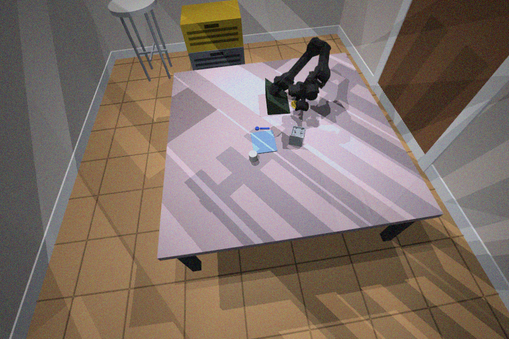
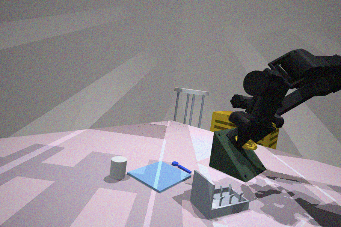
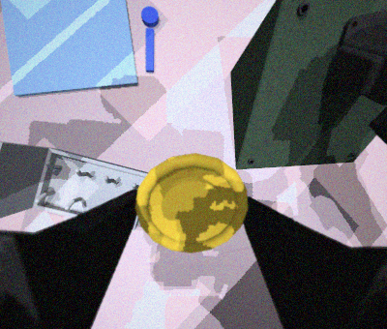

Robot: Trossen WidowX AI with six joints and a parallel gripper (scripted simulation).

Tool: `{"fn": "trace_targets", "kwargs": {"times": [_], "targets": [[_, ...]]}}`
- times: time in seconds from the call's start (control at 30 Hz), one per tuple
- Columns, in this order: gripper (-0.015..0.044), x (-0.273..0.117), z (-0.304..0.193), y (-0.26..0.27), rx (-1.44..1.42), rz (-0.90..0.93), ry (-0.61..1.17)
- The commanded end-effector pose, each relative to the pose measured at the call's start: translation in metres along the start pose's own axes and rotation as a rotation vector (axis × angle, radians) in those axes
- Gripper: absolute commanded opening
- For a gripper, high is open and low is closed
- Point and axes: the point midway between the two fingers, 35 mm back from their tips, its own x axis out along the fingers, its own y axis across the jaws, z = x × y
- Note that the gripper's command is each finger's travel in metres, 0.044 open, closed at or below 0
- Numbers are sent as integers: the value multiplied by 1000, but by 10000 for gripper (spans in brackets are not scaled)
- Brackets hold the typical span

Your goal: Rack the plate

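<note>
Hand (image 2: 244, 143) (image 3: 192, 199) has yellow plate (image 1: 294, 103) (image 2: 250, 145) (image 3: 192, 202) (rack (image 1: 296, 140) (image 2: 202, 195) (image 3: 15, 181) w/o it)

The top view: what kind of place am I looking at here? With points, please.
Probably a plain indoor room, perhaps a workroom: a tiled floor (image 1: 111, 212), a brown door (image 1: 448, 38), and a tall round stool (image 1: 133, 3) (image 2: 191, 91) near a big table (image 1: 329, 203) (image 2: 55, 205).

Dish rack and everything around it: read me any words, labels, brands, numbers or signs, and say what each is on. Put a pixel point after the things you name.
None that I can read: no lettering shows on the dish rack (image 1: 296, 140) (image 2: 202, 195) (image 3: 15, 176), the plate (image 2: 249, 144) (image 3: 193, 203) or the blue mat (image 1: 263, 141) (image 2: 159, 176) (image 3: 72, 44). Any tiny marking would be too small or blurred.
</note>
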Motion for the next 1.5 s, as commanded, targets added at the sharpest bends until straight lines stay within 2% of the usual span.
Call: {"fn": "trace_targets", "kwargs": {"times": [0.0,0.7,1.47], "targets": [[0,8,4,0,-40,5,-72],[0,46,20,10,-310,99,-459],[0,66,11,26,-582,355,-777]]}}
